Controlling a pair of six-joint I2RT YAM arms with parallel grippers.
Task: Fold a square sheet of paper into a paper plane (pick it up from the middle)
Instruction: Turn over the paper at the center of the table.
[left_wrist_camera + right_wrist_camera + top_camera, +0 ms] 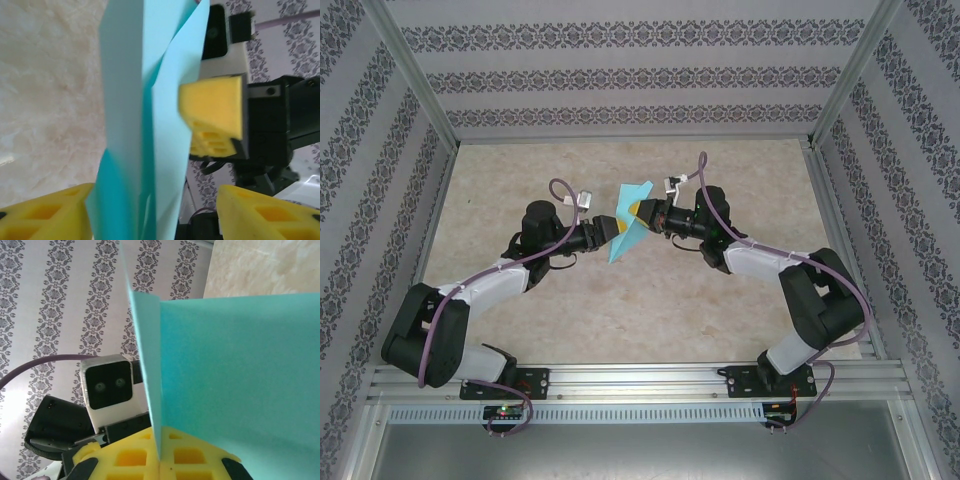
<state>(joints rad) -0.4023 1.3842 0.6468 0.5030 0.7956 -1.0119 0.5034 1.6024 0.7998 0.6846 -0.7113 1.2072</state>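
Above the table (520,190), the right gripper (640,211), partly hidden, pinches the folded teal paper (623,243); the left gripper (609,230) straddles it, jaws spread.

The right gripper (160,460) has its two yellow fingers (130,460) pressed together on the lower edge of the teal paper (235,380). The paper stands up from them as a thin edge with a broad panel to its right. Left of the paper are a white camera box (107,387) on a black arm and a purple cable (30,365). Patterned wallpaper (65,300) lies behind the paper, and a marbled tabletop (265,265) is above it.
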